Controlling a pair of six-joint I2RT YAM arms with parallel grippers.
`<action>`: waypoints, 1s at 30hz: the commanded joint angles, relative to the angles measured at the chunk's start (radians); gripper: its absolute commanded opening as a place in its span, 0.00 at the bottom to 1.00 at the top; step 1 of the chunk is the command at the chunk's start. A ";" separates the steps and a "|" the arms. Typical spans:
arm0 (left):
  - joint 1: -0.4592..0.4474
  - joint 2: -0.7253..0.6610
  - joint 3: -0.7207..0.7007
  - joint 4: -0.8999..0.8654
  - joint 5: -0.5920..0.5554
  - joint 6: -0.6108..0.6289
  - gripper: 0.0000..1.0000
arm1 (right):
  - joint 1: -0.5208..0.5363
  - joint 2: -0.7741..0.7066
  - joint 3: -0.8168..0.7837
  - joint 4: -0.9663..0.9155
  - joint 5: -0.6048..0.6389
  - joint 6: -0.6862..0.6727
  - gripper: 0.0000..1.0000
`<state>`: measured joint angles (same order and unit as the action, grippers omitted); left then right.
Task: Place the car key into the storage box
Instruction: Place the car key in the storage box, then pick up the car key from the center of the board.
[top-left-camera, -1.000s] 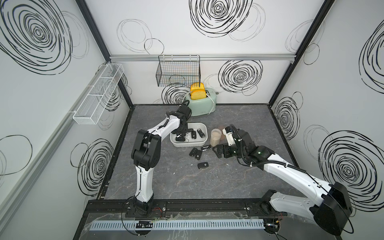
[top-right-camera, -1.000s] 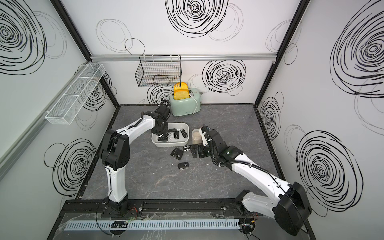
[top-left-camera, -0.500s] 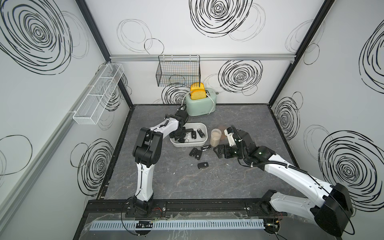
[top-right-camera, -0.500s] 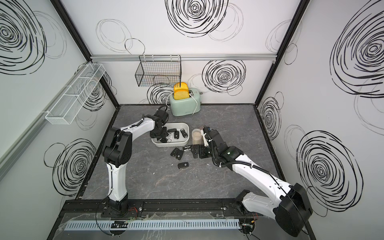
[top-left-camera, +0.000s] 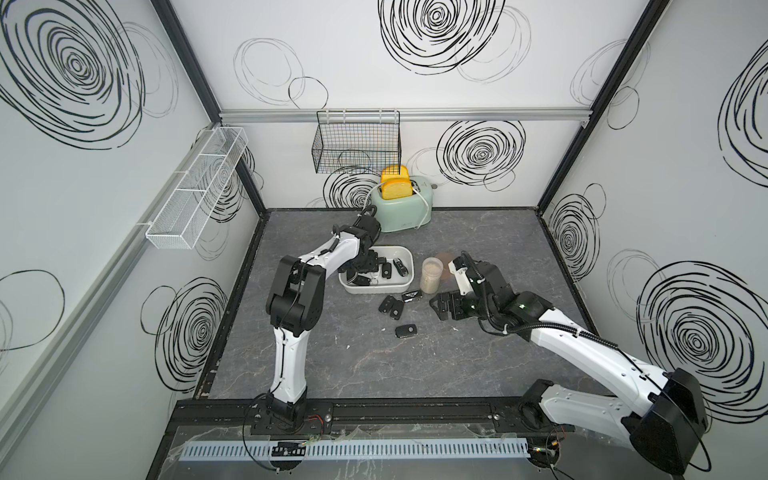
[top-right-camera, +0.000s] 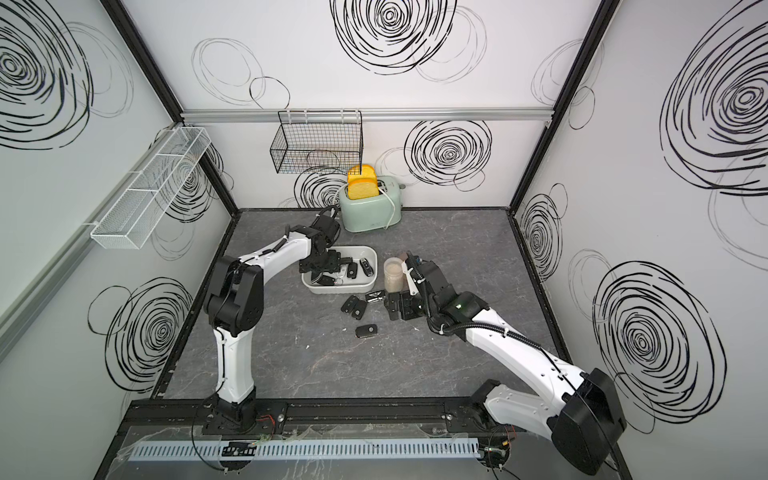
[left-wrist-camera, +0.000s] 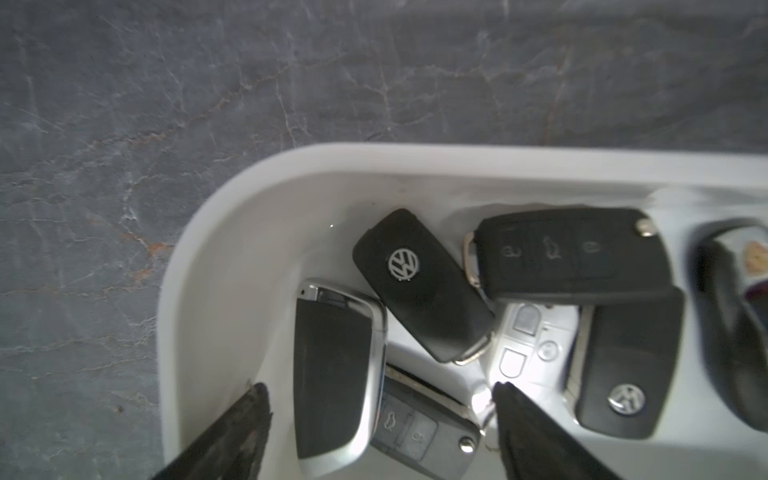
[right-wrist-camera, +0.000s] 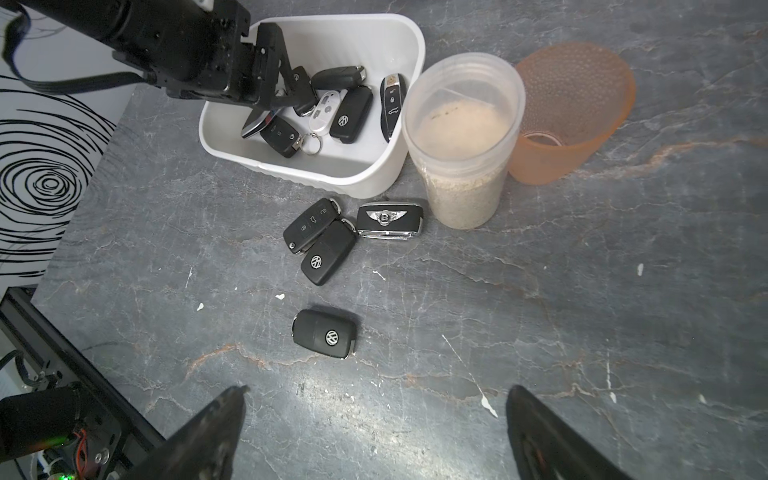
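Jaws spread wide and empty, the left gripper (left-wrist-camera: 379, 386) hangs over the left end of the white storage box (left-wrist-camera: 415, 153). A silver-edged car key (left-wrist-camera: 332, 374) lies loose there among other fobs (left-wrist-camera: 573, 253), directly beneath the jaws, which suggests a drop-off. Four more keys (right-wrist-camera: 318, 237) wait on the table (right-wrist-camera: 540, 311) just near of the box, with a lone VW key (right-wrist-camera: 326, 334) nearest. The right gripper (right-wrist-camera: 378, 390), also wide and holding nothing, faces them from the right, likely poised for the next pick.

A robotics lab test cell: swirl-printed panels (top-left-camera: 415, 95) in black framing (top-left-camera: 189, 62) enclose a grey bench (top-left-camera: 415, 365) with two rail-mounted robot arms (top-left-camera: 286, 365).
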<state>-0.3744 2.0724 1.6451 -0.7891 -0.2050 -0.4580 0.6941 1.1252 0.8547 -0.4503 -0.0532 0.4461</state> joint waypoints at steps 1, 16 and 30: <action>-0.040 -0.127 0.063 -0.062 -0.049 -0.039 0.98 | -0.004 0.002 0.027 -0.031 -0.012 -0.040 0.99; -0.139 -0.649 -0.270 0.052 -0.027 -0.282 0.98 | -0.004 0.039 -0.035 0.051 -0.092 -0.078 0.99; 0.050 -0.900 -0.649 0.286 0.355 -0.152 0.98 | 0.103 0.305 0.052 0.165 -0.063 0.031 0.92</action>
<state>-0.3527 1.2007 1.0195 -0.5980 0.0299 -0.6815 0.7582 1.3865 0.8696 -0.3347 -0.1390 0.4484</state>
